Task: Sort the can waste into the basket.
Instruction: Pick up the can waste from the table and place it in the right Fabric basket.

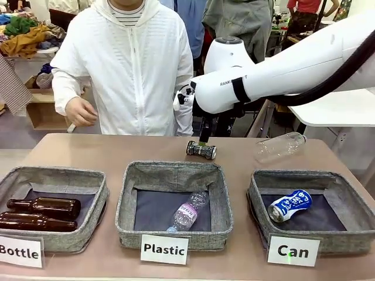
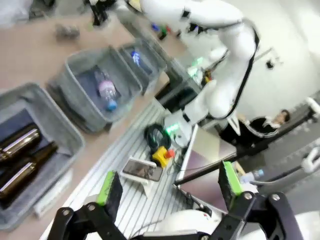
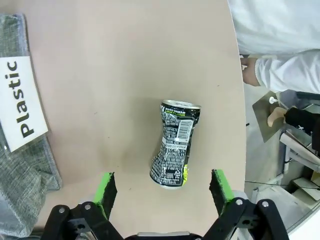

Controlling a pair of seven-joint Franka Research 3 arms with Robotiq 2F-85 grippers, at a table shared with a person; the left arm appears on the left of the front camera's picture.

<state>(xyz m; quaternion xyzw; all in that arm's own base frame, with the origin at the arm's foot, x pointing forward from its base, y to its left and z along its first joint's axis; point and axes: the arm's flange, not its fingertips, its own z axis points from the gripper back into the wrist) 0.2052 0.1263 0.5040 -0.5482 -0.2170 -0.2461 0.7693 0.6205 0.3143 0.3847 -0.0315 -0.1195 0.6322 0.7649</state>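
A dented black can with print lies on its side on the table behind the middle basket; in the right wrist view the black can lies just beyond my fingers. My right gripper hangs open above it, with green pads on either side and nothing held. A blue and white can lies inside the grey basket signed "Can" at the right. My left gripper is open and empty, off to the side of the table.
The middle basket signed "Plastic" holds a clear bottle. The left basket signed "Bottle" holds two brown glass bottles. Another clear plastic bottle lies at the back right. A person in white stands at the far edge.
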